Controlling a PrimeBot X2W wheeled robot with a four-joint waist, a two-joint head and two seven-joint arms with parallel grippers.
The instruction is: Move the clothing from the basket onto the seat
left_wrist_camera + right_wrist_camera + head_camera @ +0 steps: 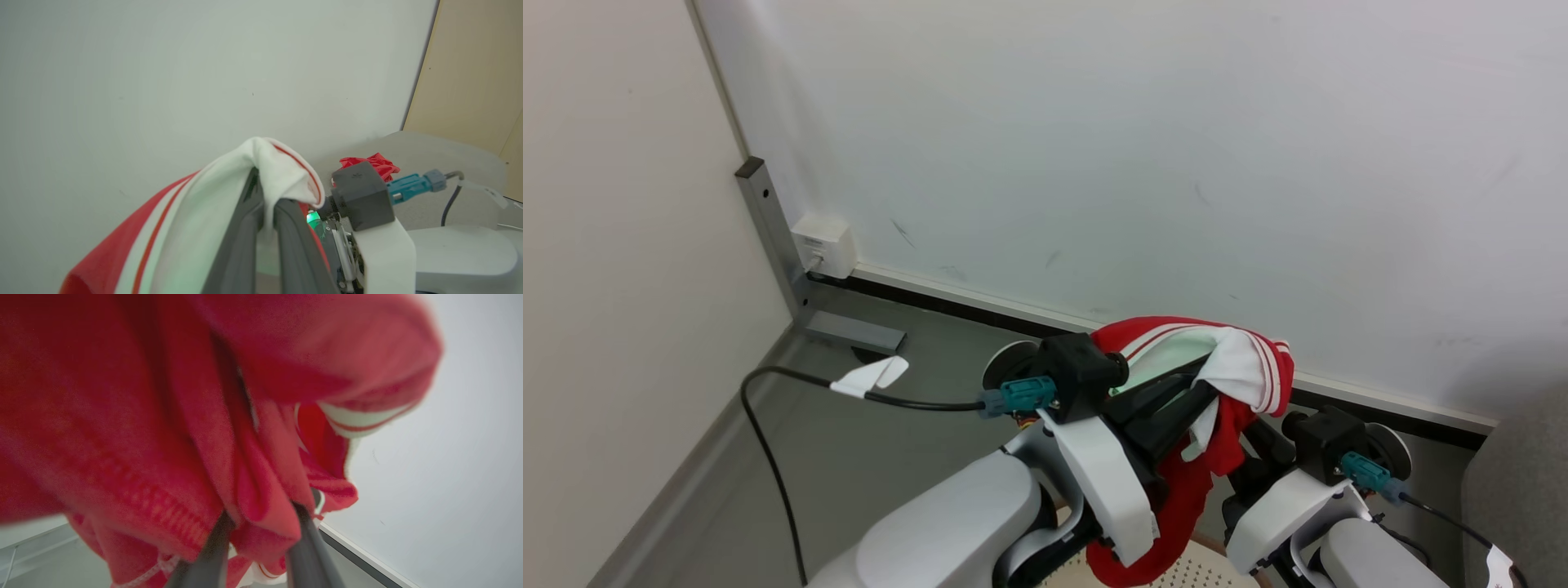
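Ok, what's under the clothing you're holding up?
Under the clothing, a patch of the perforated basket shows at the head view's bottom edge. The rest is covered by the hanging cloth, so whether anything is inside cannot be seen.

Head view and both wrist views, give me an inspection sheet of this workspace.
Surface: grey floor; the seat shows at the far right.
Job's things: the clothing, red and white, held up above the basket.
Clutter: a crumpled red cloth on the seat.
Grippers: left gripper shut on a white fold; right gripper has its tips buried in red folds, grip unclear.
Cables: black cable with a white tag loops from the left wrist.
Surroundings: white wall, wall box, metal post in the corner.
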